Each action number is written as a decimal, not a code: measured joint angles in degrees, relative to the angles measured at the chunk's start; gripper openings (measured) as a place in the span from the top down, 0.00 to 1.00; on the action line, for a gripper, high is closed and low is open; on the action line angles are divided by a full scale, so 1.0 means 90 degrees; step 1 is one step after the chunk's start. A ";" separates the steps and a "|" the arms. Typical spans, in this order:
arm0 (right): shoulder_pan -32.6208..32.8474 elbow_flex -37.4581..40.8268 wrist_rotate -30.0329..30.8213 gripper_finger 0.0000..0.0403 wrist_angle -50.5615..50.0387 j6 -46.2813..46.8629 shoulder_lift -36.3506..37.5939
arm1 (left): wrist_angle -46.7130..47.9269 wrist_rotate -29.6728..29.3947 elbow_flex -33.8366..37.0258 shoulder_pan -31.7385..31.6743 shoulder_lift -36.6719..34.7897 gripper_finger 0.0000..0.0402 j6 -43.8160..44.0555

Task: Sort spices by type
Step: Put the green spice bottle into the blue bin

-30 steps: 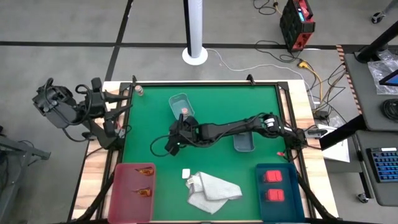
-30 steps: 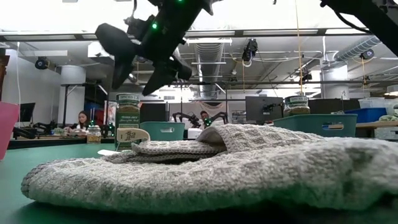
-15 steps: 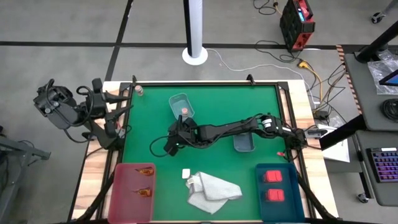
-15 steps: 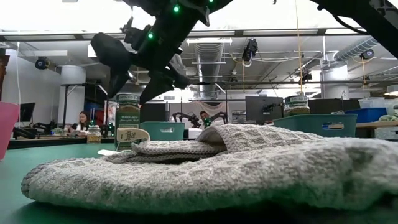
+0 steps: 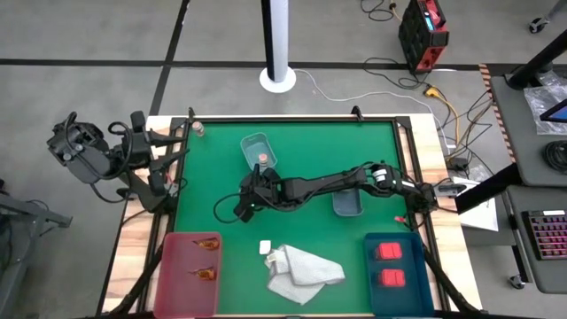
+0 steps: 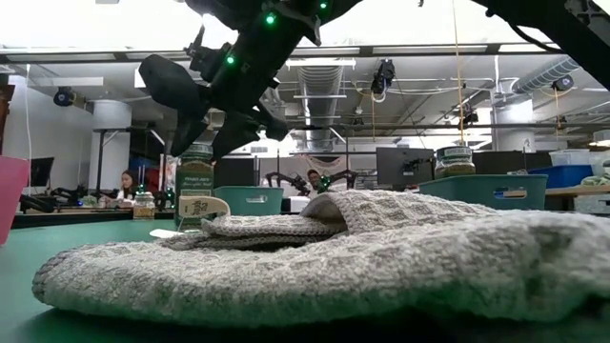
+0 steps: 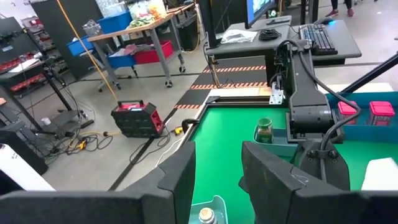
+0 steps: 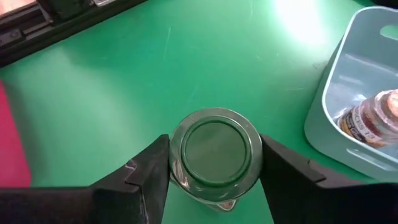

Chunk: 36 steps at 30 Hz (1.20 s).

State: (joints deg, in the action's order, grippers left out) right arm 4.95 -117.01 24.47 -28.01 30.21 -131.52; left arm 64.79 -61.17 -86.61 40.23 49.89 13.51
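My right gripper (image 8: 214, 168) is down over a green jar (image 8: 216, 155) standing mid-mat, fingers closed on either side of its lid, gripping it. A pink-topped jar (image 8: 367, 117) lies in the pale tray (image 8: 329, 109) nearby. My left gripper (image 5: 182, 151) waits open off the mat's left edge.

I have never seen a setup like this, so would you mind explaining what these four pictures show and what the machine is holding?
This is a two-armed robot at a green table, sorting spices. One picture looks straight down, one looks level across the table past a white cloth, and two come from cameras on the wrists. The right end effector reaches to mid-table, its fingers closed on either side of a green-lidded jar that stands on the table; it is gripped now. The left end effector waits open off the table's left edge. A pale tray holds a pink-topped jar, another sits beside the arm, a red tray holds packets, and a blue tray holds red-lidded jars.
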 joint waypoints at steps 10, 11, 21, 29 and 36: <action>-0.0001 -0.0034 -0.0100 0.51 -0.0077 0.0334 0.0097 | 0.0002 -0.0060 0.0002 0.0000 -0.0015 0.71 -0.0111; 0.0002 -0.0063 -0.0119 0.51 -0.0101 0.0335 0.0148 | 0.0002 -0.0149 0.0002 0.0000 -0.0015 0.71 -0.0113; 0.0267 -0.0166 0.0653 0.51 -0.2366 0.1350 0.1743 | -0.0005 -0.0700 0.0002 0.0000 -0.0019 0.71 -0.0277; 0.1318 0.0966 0.2112 0.51 -0.4337 0.3220 0.3164 | 0.0007 -0.0714 0.0002 0.0000 -0.0015 0.71 -0.0288; 0.1919 0.2612 0.2273 0.51 -0.4348 0.4667 0.4415 | 0.0005 -0.0719 0.0002 0.0000 -0.0018 0.71 -0.0475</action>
State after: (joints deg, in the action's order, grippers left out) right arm 22.22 -93.51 44.93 -67.14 72.22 -91.79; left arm 64.84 -67.64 -86.59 40.23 49.73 9.23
